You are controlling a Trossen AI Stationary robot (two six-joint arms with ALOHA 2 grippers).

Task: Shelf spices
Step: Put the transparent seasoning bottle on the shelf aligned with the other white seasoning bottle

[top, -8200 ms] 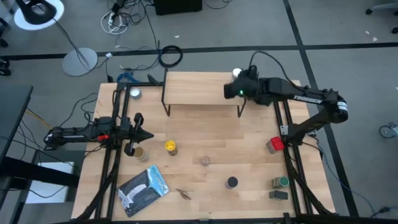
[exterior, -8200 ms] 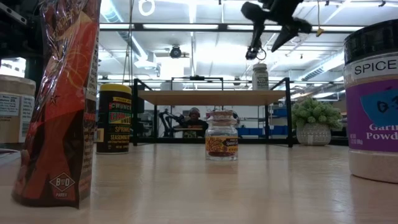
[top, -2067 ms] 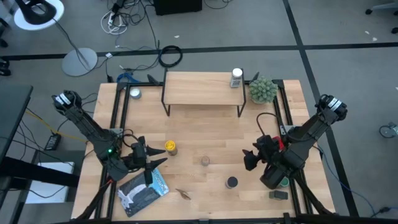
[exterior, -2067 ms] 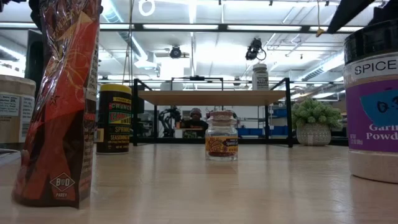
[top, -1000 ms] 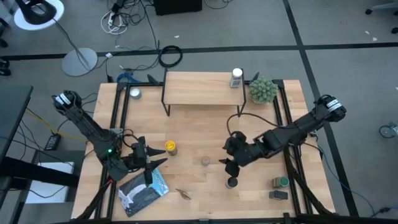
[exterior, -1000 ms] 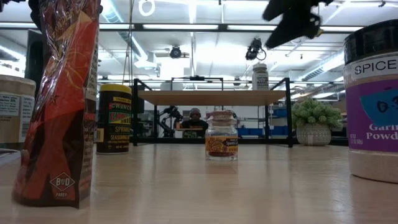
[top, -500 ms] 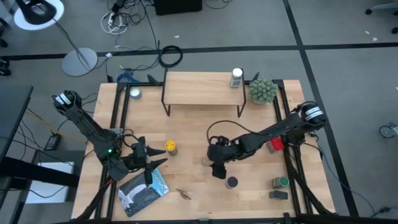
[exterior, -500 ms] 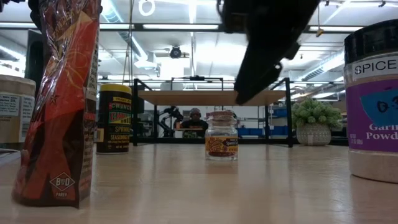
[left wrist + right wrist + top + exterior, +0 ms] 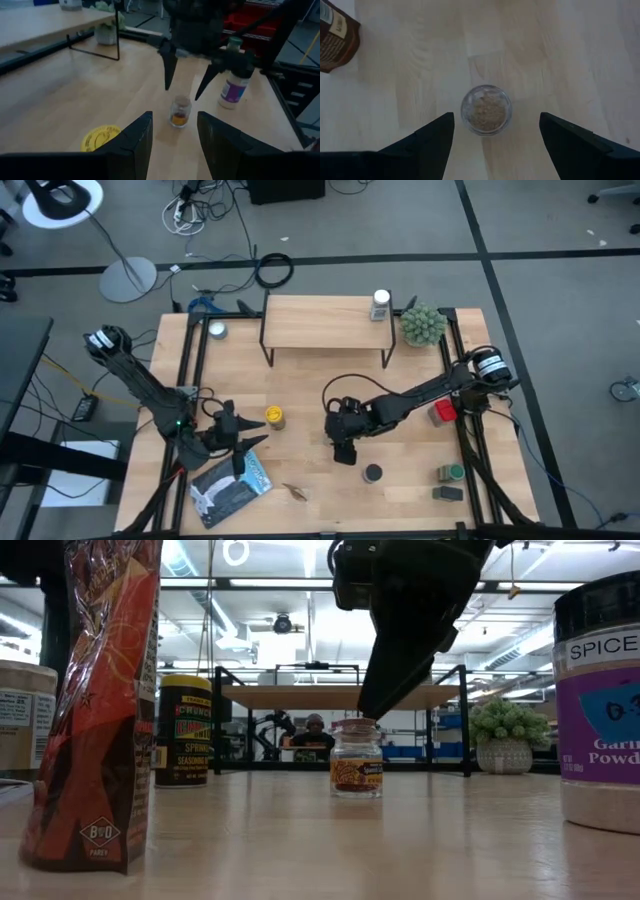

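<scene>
From above, my right pincer [image 9: 344, 442] hides the small jar [image 9: 357, 758] beneath it. Beside that jar in the low view, the purple-labelled spice jar [image 9: 600, 700] is cut off, its label unfinished.

Grey floor [image 9: 560, 240] around the wooden table [image 9: 300, 390], split by dark seam lines. Loose cables [image 9: 205, 205] lie on the floor beyond the table's far edge, with a coiled dark cable [image 9: 274, 270] nearer it. Round lamp base [image 9: 128, 279] at far left, white ring light [image 9: 62, 200] in the corner. Low view: ceiling with long light strips [image 9: 300, 582], a ring lamp [image 9: 237, 552], and a person [image 9: 314, 724] seated far back.
</scene>
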